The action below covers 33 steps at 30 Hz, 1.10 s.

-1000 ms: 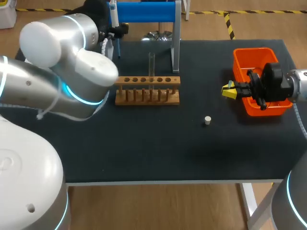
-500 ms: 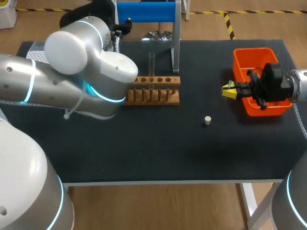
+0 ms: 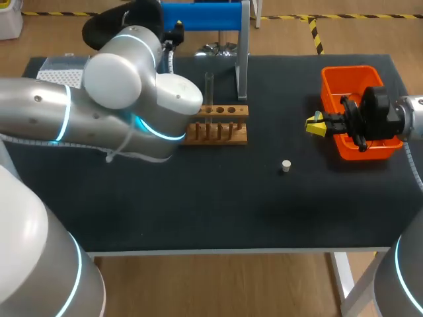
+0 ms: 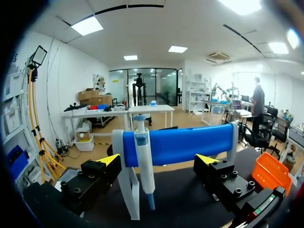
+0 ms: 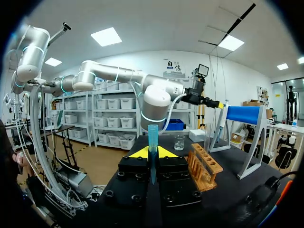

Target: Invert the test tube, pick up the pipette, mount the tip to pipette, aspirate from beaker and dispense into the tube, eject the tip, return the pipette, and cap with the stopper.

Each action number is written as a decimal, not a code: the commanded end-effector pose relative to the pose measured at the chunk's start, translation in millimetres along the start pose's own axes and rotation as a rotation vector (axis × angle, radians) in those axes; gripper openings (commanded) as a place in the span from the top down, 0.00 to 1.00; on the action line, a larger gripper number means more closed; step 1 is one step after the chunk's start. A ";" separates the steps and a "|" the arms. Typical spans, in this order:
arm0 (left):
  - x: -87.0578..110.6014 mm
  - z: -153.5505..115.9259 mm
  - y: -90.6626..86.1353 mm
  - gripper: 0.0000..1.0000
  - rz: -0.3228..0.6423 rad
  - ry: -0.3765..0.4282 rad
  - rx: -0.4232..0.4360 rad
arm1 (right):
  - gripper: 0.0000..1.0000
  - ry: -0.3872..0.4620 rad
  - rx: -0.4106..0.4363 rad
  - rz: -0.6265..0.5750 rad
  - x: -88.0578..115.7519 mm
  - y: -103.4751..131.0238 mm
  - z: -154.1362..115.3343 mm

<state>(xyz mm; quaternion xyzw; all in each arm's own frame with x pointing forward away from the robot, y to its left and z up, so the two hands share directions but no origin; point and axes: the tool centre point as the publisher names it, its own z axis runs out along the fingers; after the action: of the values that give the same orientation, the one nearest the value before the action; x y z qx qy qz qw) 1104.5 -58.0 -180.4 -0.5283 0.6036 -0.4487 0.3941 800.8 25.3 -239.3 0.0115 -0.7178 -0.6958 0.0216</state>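
Note:
The white and blue pipette (image 4: pixel 142 161) hangs on the blue stand (image 3: pixel 201 16) at the table's back. My left gripper (image 4: pixel 159 164) is open just in front of it, and the pipette stands ahead between the fingers, closer to one, touching neither. In the head view the left gripper (image 3: pixel 175 31) sits at the stand's left end. A clear test tube (image 3: pixel 209 87) stands upright in the wooden rack (image 3: pixel 221 123). My right gripper (image 3: pixel 316 124) hovers beside the orange bin (image 3: pixel 357 79), shut on a blue pipette tip (image 5: pixel 152 147). The white stopper (image 3: pixel 285 166) lies on the mat. The beaker (image 5: pixel 179 142) stands beyond the rack.
My left arm's bulk covers the rack's left end and the mat behind it. A white tip box (image 3: pixel 63 69) sits at the back left. The orange bin is at the right edge, under my right wrist.
My left arm has swung to the right and towards the stand, now covering the rack's left end. The right arm and the blue tip have kept still.

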 end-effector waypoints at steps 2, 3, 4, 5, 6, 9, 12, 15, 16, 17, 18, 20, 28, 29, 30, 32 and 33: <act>3.3 12.7 2.4 0.04 -0.006 -0.005 0.016 | 1.00 -0.002 0.001 -0.001 1.0 0.4 -0.4; 2.6 14.0 2.3 0.07 -0.008 -0.005 0.017 | 1.00 -0.002 0.001 -0.001 1.0 0.4 -0.4; 2.1 14.9 2.2 0.07 -0.008 -0.004 0.020 | 1.00 -0.002 0.001 -0.001 1.0 0.4 -0.4; 1.4 15.8 2.2 0.09 -0.009 -0.003 0.024 | 1.00 -0.002 0.001 -0.001 1.0 0.4 -0.4; 0.3 16.6 2.3 0.15 -0.009 -0.004 0.025 | 1.00 -0.002 0.001 -0.001 1.0 0.4 -0.4; -4.0 18.4 3.1 0.29 -0.020 -0.005 0.041 | 1.00 -0.002 0.001 -0.001 1.0 0.4 -0.4; -7.1 19.6 3.9 0.50 -0.023 -0.007 0.048 | 1.00 -0.002 0.001 -0.001 1.0 0.4 -0.4; -9.7 21.4 5.0 0.43 -0.025 -0.005 0.055 | 1.00 -0.002 0.001 -0.001 1.0 0.4 -0.4; -10.3 22.0 5.3 0.44 -0.025 -0.005 0.056 | 1.00 -0.002 0.001 -0.001 1.0 0.4 -0.4; -10.9 22.9 5.6 0.43 -0.025 -0.004 0.056 | 1.00 -0.002 0.001 -0.001 1.0 0.4 -0.4; -11.2 23.6 5.8 0.40 -0.025 -0.002 0.059 | 1.00 -0.002 0.001 -0.001 1.0 0.4 -0.4; -11.7 25.7 6.2 0.38 -0.024 0.000 0.060 | 1.00 -0.002 0.001 -0.001 1.0 0.4 -0.4; -13.0 33.3 5.8 0.42 -0.021 0.008 0.070 | 1.00 -0.002 0.001 -0.001 1.0 0.4 -0.4; -13.0 34.2 5.4 0.42 -0.020 0.008 0.070 | 1.00 -0.002 0.001 -0.001 1.0 0.4 -0.4; -13.1 35.0 5.1 0.43 -0.019 0.008 0.071 | 1.00 -0.002 0.001 -0.001 1.0 0.4 -0.4; -13.6 37.4 4.2 0.43 -0.017 0.010 0.073 | 1.00 -0.002 0.001 -0.001 1.0 0.4 -0.4; -13.8 38.5 3.5 0.43 -0.016 0.011 0.074 | 1.00 -0.002 0.001 -0.001 1.0 0.4 -0.4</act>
<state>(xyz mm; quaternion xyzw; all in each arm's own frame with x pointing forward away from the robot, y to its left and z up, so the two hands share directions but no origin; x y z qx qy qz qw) 1136.5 -48.5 -192.6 -0.5173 0.5855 -0.4742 0.4059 800.8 25.3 -239.3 0.0115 -0.7178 -0.6958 0.0216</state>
